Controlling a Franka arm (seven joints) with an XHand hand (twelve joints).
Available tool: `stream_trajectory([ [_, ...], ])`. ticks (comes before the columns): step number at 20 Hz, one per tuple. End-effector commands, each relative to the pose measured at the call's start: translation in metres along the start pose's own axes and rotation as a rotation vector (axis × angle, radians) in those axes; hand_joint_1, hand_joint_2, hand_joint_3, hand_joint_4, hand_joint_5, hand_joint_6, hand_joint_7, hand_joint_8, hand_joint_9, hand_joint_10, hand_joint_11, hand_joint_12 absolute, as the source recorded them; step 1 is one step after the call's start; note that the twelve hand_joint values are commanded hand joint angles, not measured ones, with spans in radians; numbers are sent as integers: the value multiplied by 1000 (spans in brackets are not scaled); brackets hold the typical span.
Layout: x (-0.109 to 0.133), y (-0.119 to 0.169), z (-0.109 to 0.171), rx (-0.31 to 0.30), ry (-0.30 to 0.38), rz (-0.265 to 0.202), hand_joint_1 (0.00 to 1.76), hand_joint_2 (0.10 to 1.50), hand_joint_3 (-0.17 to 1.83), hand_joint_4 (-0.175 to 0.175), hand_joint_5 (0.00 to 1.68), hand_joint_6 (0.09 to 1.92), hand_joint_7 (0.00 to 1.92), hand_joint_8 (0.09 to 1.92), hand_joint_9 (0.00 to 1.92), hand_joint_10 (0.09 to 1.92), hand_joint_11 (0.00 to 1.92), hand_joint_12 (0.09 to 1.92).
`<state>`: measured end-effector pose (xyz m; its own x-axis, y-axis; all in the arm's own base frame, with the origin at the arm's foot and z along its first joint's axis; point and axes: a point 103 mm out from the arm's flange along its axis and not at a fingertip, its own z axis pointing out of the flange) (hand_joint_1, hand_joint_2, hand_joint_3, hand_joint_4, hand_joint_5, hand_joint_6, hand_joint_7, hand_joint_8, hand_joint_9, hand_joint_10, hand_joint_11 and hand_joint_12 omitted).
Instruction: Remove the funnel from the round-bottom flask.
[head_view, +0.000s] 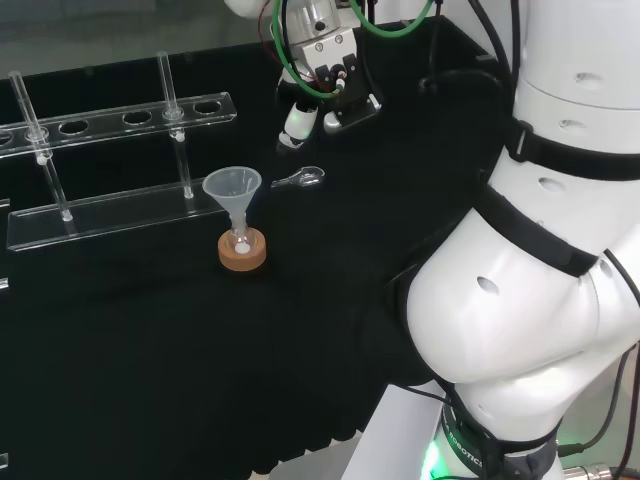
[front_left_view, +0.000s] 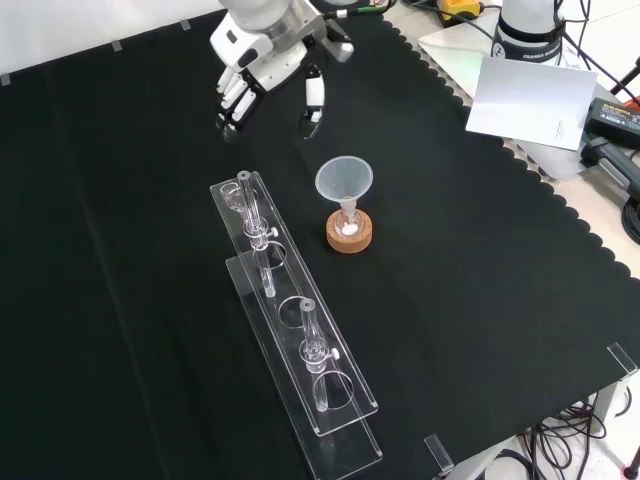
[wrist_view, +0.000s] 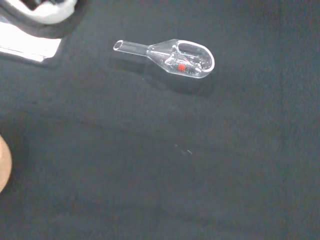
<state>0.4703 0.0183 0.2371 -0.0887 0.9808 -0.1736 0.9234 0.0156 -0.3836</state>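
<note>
The bench's black cloth (front_left_view: 480, 300) carries a few pieces of ware. A cork ring (front_left_view: 349, 234) lies on it just below the fingers (front_left_view: 313, 103) in the front view — it bears the flask and funnel. A clear rack (front_left_view: 290, 330) with upright tubes stretches away from beneath the fingertips toward the view's bottom. A small clear glass scoop (head_view: 300, 179) lies flat on the cloth just under the fingers in the head view — apart from the cork ring.

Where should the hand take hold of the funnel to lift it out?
Probably pinch the funnel at its wide cone rim, coming from above. It stands upright, stem down in the flask on the cork ring, so the rim is the free part.
</note>
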Motion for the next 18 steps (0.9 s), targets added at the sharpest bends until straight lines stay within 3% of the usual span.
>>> stream_trajectory([
  [1, 24, -54, -23, 5, 8, -10, 703, 620, 398, -10, 286, 87, 107, 622, 402, 602, 394, 1374],
  [12, 56, -94, -24, 24, 6, -31, 671, 624, 370, -5, 243, 87, 40, 616, 318, 643, 377, 1409],
  [18, 79, -102, -23, 41, 9, -64, 650, 634, 338, -8, 189, 87, 0, 582, 253, 692, 370, 1423],
])
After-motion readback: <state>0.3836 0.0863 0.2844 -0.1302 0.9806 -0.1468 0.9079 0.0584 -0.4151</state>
